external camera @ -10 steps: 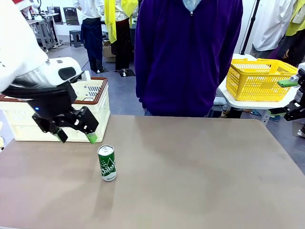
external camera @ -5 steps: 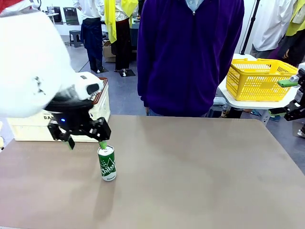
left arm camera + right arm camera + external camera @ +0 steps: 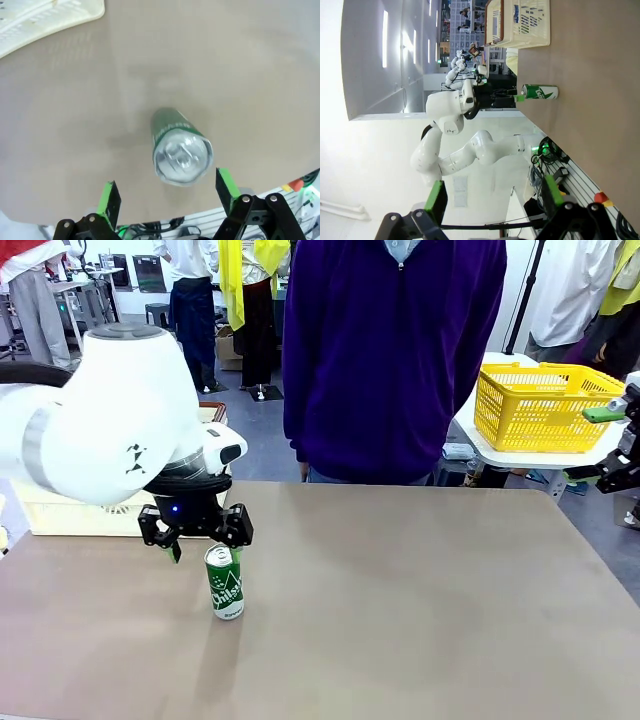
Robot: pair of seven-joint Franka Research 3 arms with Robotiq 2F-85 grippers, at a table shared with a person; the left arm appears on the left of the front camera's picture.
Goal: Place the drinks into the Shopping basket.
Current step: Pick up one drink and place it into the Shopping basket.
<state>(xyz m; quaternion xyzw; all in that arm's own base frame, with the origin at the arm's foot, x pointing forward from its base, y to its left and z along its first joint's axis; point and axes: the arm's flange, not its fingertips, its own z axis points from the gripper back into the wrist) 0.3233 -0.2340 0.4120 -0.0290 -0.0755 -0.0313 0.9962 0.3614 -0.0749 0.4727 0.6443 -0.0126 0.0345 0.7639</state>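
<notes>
A green drink can with white lettering stands upright on the brown table, left of centre. My left gripper hangs open just above its top, one finger on each side. From the left wrist the can's silver lid lies between the two green pads, which stand apart from it. The cream Shopping basket with its brown rim sits at the table's far left, mostly behind my left arm. My right gripper is open and holds nothing, raised off the table's right edge. The right wrist view shows the can and the basket far off.
A person in a purple jacket stands at the far edge of the table. A yellow mesh basket rests on a white side table at the back right. The table's middle and right are bare.
My left arm has swung from beside the Shopping basket toward the right and down, bringing its open gripper over the green can. The right arm has not moved.
</notes>
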